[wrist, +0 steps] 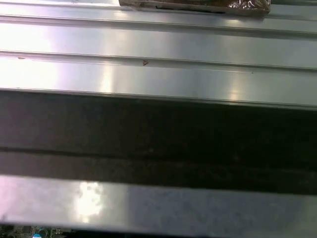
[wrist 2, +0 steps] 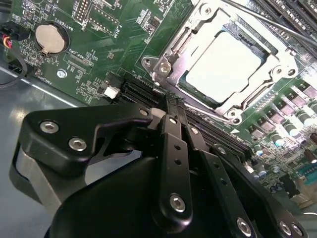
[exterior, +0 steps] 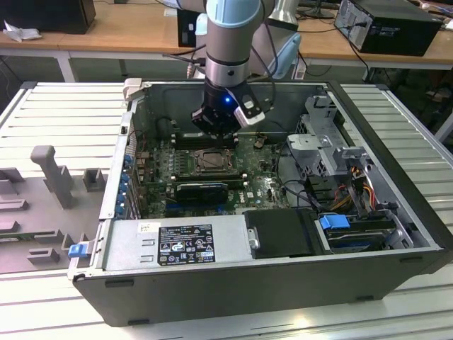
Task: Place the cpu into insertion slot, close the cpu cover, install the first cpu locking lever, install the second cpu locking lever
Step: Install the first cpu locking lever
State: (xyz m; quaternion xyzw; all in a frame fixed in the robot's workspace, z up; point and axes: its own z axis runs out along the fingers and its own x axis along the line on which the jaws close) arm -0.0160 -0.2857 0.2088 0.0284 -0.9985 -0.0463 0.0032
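Observation:
The cpu lies flat in the insertion slot, its pale metal top showing through the window of the cpu cover. The silvery cover frame sits down around the chip. A thin metal lever rod runs slantwise past the socket's far side. In the exterior view my gripper hangs just above the board at the far edge of the socket. In the second wrist view its black fingers meet at the tips with nothing between them, a short way off the socket's corner.
Long black card slots and a coin battery lie beside the socket. The power supply lines the case's near wall and a drive cage with cables stands on the exterior view's right. Grey fixtures sit on the ribbed table.

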